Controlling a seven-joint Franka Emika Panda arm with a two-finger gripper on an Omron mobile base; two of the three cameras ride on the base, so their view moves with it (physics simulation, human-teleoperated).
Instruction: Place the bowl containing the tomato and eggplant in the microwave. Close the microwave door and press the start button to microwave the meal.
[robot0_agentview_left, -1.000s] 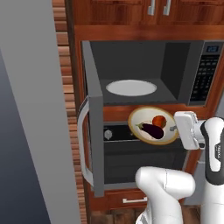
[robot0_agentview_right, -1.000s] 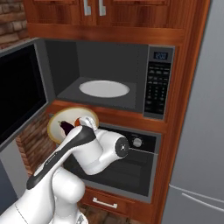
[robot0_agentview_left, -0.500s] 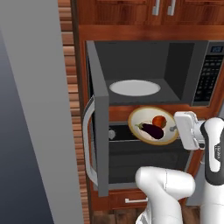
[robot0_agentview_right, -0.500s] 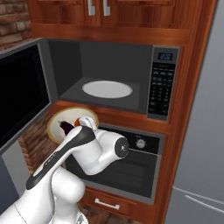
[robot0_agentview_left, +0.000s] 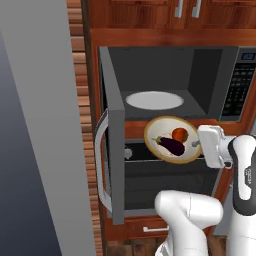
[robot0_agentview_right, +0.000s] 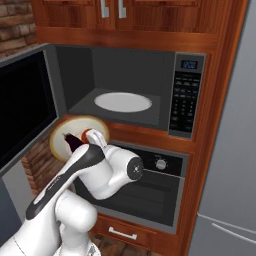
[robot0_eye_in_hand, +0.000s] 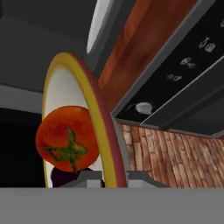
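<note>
The wide tan-rimmed bowl (robot0_agentview_left: 161, 131) hangs in front of the wooden strip just under the microwave (robot0_agentview_left: 165, 75) opening, outside the cavity. In it lie the red tomato (robot0_agentview_left: 180, 134) and the dark eggplant (robot0_agentview_left: 172, 145). My gripper (robot0_agentview_left: 196, 145) is shut on the bowl's right rim. The hand view shows the bowl's rim (robot0_eye_in_hand: 94, 109) edge-on between my gripper (robot0_eye_in_hand: 114, 178) tips, with the tomato (robot0_eye_in_hand: 65, 138) close up and a sliver of the eggplant (robot0_eye_in_hand: 59, 175) below it. The microwave door (robot0_agentview_left: 114, 165) stands swung open at the left. From the right, the bowl (robot0_agentview_right: 65, 131) sits left of the keypad (robot0_agentview_right: 187, 97).
A white turntable plate (robot0_agentview_left: 154, 100) lies on the cavity floor. Below the microwave is an oven with a knob (robot0_agentview_right: 161, 164) and a dark door. A grey panel (robot0_agentview_left: 40, 150) stands left of the open door. A grey fridge (robot0_agentview_right: 225, 175) is at the right.
Both base views have shifted slightly, so the camera has moved a little. The bowl stays held but has moved slightly up and left in front of the microwave.
</note>
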